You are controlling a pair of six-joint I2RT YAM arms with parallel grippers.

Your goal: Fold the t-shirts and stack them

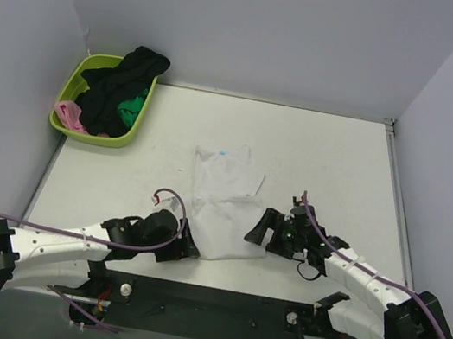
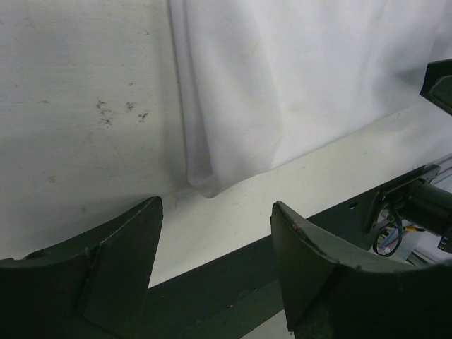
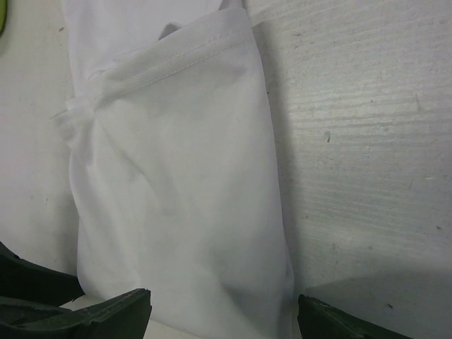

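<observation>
A plain white t-shirt (image 1: 221, 199) lies on the table in a long narrow fold, its hem folded up to the middle and a folded edge nearest the arms. My left gripper (image 1: 191, 249) is low at the shirt's near left corner. In the left wrist view it (image 2: 217, 205) is open and empty, with the cloth corner (image 2: 205, 185) just beyond the fingertips. My right gripper (image 1: 253, 229) is at the shirt's near right edge. In the right wrist view it (image 3: 223, 296) stands open with its jaws either side of the white cloth (image 3: 176, 198). Black (image 1: 123, 81), green (image 1: 135, 107) and pink (image 1: 69, 115) t-shirts lie heaped at the back left.
A lime green plastic basket (image 1: 71, 89) at the back left corner holds the heaped shirts. A black mounting rail (image 2: 233, 282) runs along the table's near edge. Grey walls close in the table on the left, back and right.
</observation>
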